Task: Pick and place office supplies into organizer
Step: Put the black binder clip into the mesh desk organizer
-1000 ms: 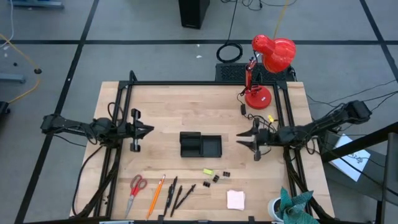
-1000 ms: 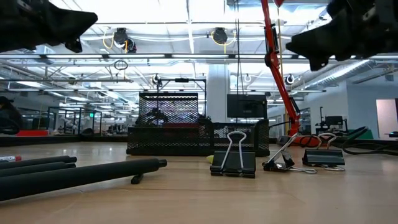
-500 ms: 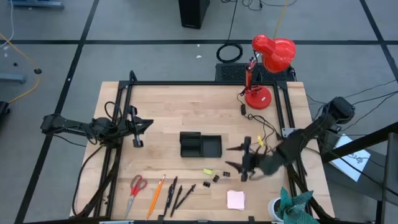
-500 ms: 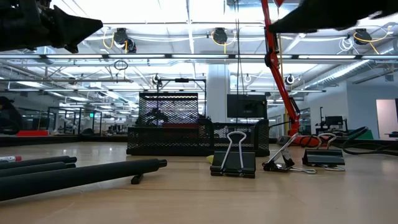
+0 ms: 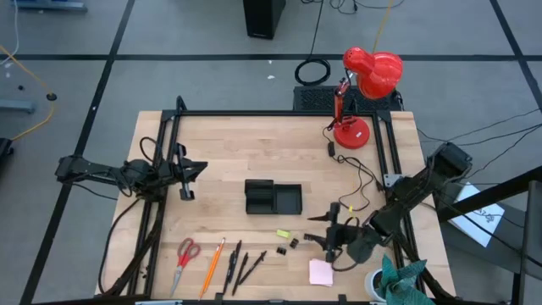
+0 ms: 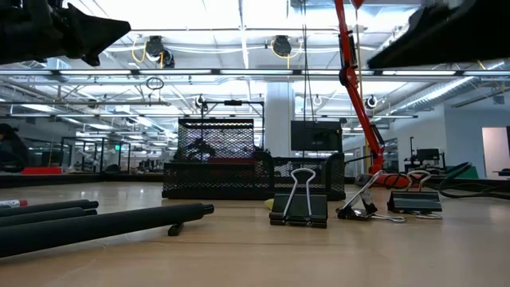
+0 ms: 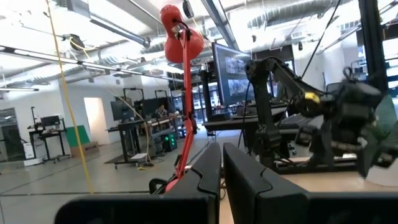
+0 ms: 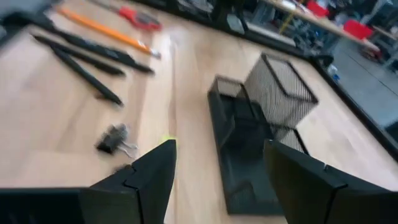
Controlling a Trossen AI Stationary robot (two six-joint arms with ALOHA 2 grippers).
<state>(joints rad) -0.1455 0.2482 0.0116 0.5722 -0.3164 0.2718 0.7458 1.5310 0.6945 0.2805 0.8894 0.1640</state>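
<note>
The black mesh organizer (image 5: 273,196) stands mid-table. Toward the near edge lie red-handled scissors (image 5: 186,253), an orange pencil (image 5: 212,263), thin black pens (image 5: 240,263), a yellow-green piece (image 5: 282,234), small black clips (image 5: 294,244) and a pink note pad (image 5: 321,272). My right gripper (image 5: 327,236) hovers open above the table, just right of the clips and beyond the note pad, pointing toward the organizer (image 8: 255,124). Its wrist view also shows a clip (image 8: 114,140). My left gripper (image 5: 193,174) hangs shut near the left edge, clear of everything.
A red desk lamp (image 5: 362,93) stands at the far right corner, with its cable trailing across the table toward my right arm. A black frame rail (image 5: 166,169) runs along each side of the table. Bare wood lies between the organizer and the far edge.
My right gripper has swung from beside the organizer's right side toward the near edge and somewhat left. It has tipped downward and now hovers by the clips and note pad, still open. My left gripper has rolled a little in place.
</note>
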